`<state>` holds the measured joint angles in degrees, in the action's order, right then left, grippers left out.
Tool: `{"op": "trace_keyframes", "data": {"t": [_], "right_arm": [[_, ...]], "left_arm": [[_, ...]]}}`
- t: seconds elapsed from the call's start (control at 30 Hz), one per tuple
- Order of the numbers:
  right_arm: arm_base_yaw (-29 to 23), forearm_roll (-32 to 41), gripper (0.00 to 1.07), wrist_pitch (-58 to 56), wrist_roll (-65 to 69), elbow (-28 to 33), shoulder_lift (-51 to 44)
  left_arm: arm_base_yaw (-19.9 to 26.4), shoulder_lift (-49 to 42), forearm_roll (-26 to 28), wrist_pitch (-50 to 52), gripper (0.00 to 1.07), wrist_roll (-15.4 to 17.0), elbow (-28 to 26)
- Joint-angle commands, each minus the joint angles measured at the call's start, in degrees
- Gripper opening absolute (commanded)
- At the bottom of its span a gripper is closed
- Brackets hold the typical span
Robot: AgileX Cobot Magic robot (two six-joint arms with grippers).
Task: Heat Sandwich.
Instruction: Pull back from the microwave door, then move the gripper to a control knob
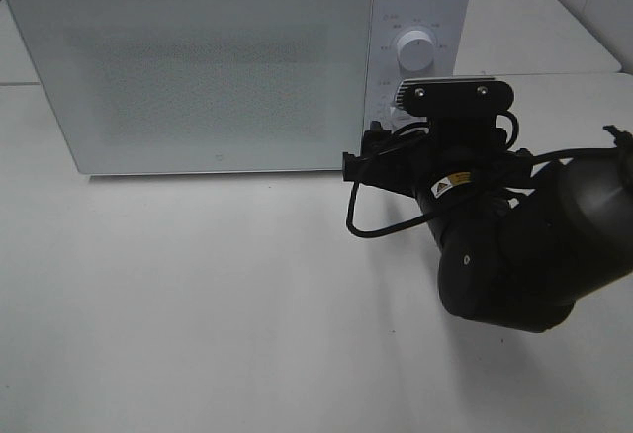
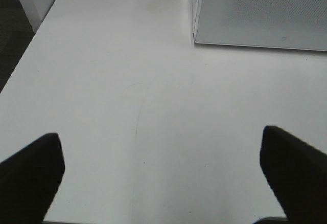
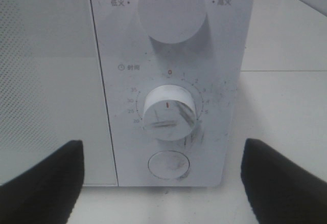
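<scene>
Bright, even light; soft shadows

White microwave (image 1: 198,67), door seemingly shut, on table (image 1: 198,304).

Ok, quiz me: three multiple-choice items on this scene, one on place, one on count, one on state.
1. The right gripper faces: A) a plate B) the control panel C) a sink.
2. Knobs above the round button: A) one B) two C) four.
3. The microwave door is: A) shut B) ajar C) wide open.

1 B, its wrist view looks straight at the dials.
2 B, an upper knob and a timer knob.
3 A, it lies flush with the front.
</scene>
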<state>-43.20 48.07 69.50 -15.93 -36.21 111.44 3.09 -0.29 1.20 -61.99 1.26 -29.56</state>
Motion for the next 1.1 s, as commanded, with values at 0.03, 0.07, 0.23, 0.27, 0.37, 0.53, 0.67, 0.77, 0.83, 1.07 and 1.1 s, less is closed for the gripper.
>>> {"op": "trace_keyframes", "data": {"t": [0.03, 0.07, 0.23, 0.27, 0.37, 0.53, 0.67, 0.77, 0.83, 1.07, 1.1], "right_arm": [[1.09, -1.43, 0.76, 3.27, 0.52, -1.72, 1.09], [1.09, -1.43, 0.76, 3.27, 0.52, -1.72, 1.09], [3.72, -4.01, 0.76, 2.46, 0.52, -4.35, 2.69], [4.18, -4.47, 0.76, 2.23, 0.52, -4.76, 2.92], [5.56, -4.98, 0.76, 0.97, 0.52, -6.19, 3.78], [6.25, -5.96, 0.76, -0.06, 0.52, -7.56, 4.98], [6.42, -6.19, 0.76, -0.74, 0.52, -9.22, 6.82], [6.65, -6.25, 0.76, -1.15, 0.57, -10.08, 7.73], [6.93, -6.47, 0.76, -1.32, 0.57, -10.49, 8.02], [8.82, -8.65, 0.76, -3.27, 0.97, -12.89, 8.94], [8.82, -8.65, 0.76, -3.27, 0.97, -12.89, 8.94]], "left_arm": [[0.11, -1.2, 0.34, 0.52, 0.98, -0.06, 0.0], [0.11, -1.2, 0.34, 0.52, 0.98, -0.06, 0.0], [0.11, -0.92, 0.34, 0.52, 0.98, -0.06, 0.0], [0.11, -0.92, 0.34, 0.52, 0.98, -0.06, 0.0], [0.11, -0.92, 0.34, 0.52, 0.98, -0.06, 0.0], [0.11, -0.92, 0.34, 0.52, 0.98, -0.06, 0.0], [0.11, -0.92, 0.34, 0.52, 0.98, -0.06, 0.0], [0.11, -0.92, 0.34, 0.52, 0.98, -0.06, 0.0], [0.11, -0.92, 0.34, 0.52, 0.98, -0.06, 0.0], [0.11, -0.92, 0.29, 0.52, 0.98, -0.06, 0.0], [0.11, -0.92, 0.29, 0.52, 0.98, -0.06, 0.0]]}}
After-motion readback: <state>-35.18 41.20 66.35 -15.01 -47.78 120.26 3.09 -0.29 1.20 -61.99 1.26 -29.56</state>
